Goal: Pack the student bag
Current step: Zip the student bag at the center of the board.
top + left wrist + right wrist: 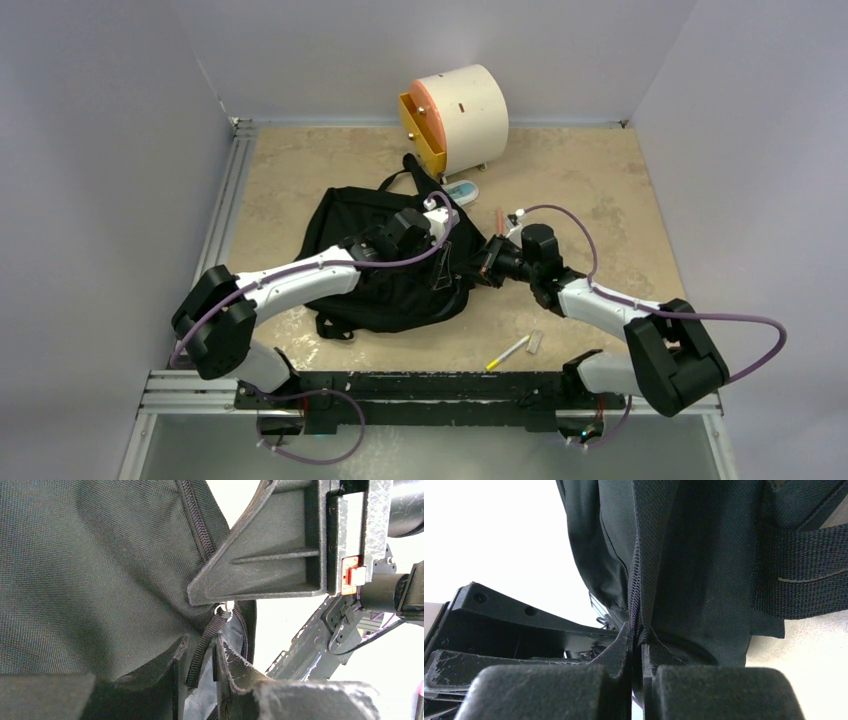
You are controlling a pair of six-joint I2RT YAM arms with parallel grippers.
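Early stage: right claw (638, 642) clamped on a seam of the large soft black fabric backpack (385, 275), left claw (197, 667) straddling its zip pull (206, 639), grip unclear, thin yellow pen (508, 352) unpacked on bench (620, 200).

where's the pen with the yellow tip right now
In the top view the pen lies on the table by its near edge, right of centre, beside a small grey piece and nearer the arms than the student bag.
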